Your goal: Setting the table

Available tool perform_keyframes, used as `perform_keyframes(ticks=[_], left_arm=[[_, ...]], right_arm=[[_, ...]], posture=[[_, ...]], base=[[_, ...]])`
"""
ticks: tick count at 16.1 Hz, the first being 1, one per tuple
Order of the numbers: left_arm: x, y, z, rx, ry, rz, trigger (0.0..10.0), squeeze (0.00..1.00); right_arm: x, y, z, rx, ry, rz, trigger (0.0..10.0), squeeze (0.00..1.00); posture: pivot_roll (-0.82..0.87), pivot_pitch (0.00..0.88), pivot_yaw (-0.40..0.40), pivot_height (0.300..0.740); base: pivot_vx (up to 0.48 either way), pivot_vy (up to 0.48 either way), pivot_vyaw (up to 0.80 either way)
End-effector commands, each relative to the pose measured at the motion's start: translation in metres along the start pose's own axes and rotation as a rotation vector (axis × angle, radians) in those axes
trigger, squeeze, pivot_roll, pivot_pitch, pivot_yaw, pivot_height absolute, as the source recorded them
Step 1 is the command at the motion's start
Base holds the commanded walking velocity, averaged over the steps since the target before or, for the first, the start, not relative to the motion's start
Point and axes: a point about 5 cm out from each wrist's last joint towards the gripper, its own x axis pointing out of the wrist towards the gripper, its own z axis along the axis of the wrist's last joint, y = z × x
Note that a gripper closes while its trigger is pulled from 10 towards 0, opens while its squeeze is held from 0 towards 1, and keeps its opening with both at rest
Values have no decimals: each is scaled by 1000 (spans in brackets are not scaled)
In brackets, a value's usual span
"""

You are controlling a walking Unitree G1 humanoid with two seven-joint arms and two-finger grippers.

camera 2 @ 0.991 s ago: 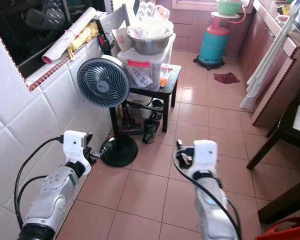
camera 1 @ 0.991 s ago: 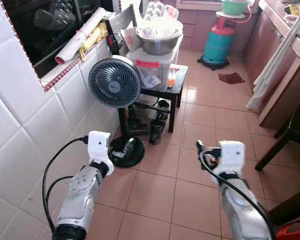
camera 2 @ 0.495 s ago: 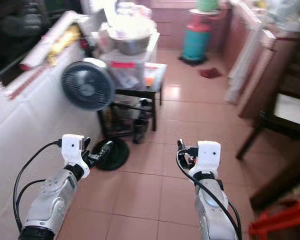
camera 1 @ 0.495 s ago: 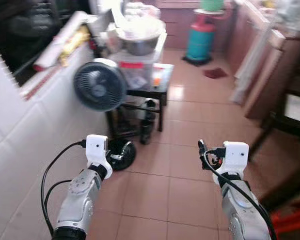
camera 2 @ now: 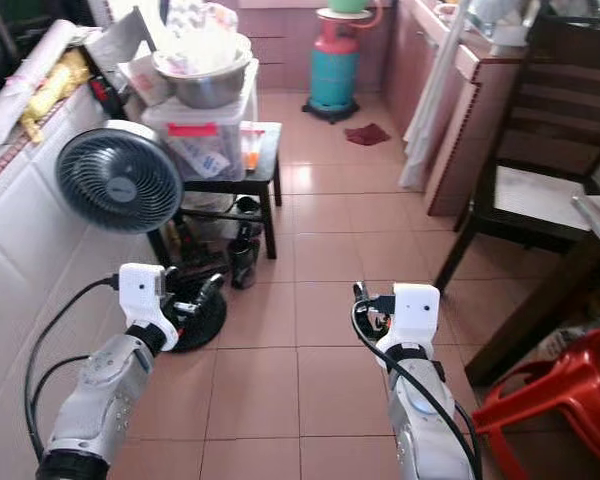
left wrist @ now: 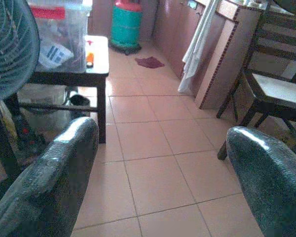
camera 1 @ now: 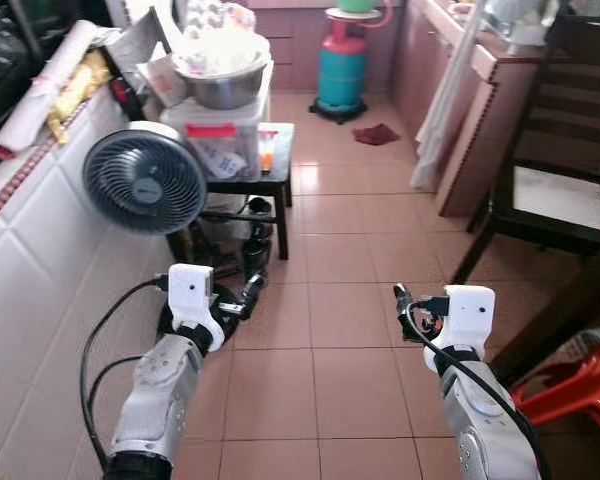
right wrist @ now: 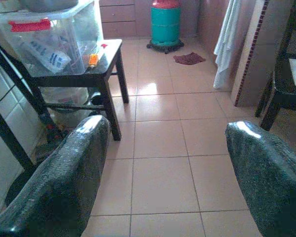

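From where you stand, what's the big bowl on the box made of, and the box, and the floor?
The bowl looks like metal, likely steel: grey and shiny. The box under it seems clear plastic, since bags show through, with a red latch. The floor looks like glazed pinkish tiles, with grout lines and glare.

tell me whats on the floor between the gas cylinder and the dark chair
A dark red rag lies on the tiles between the gas cylinder and the dark chair, and a white cloth hangs off the counter there, seen in the left eye view.
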Motion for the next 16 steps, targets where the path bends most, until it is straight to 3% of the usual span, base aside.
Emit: perform_keyframes(ticks=[1, 4, 6, 16], left_arm=[[-2, 11, 1, 15, -1, 33, 10000, 0], [-7, 19, 2, 40, -18, 67, 10000, 0], [-12, 23, 7, 176, -66, 108, 10000, 0], [-5, 14, 3, 98, -71, 57, 10000, 0]], right_arm=[[0, 2, 7, -7, -17, 18, 10000, 0], [-1, -1, 10, -11, -24, 20, 10000, 0], [-6, -2, 13, -9, -50, 3, 10000, 0], [-1, 9, 15, 20, -58, 26, 10000, 0]], posture=[[-4, 0, 13, 740], [-6, 0, 3, 740], [-2, 0, 0, 740], [-11, 0, 6, 740]], base=[[0, 0, -788], [0, 0, -788], [0, 0, -800], [0, 0, -800]])
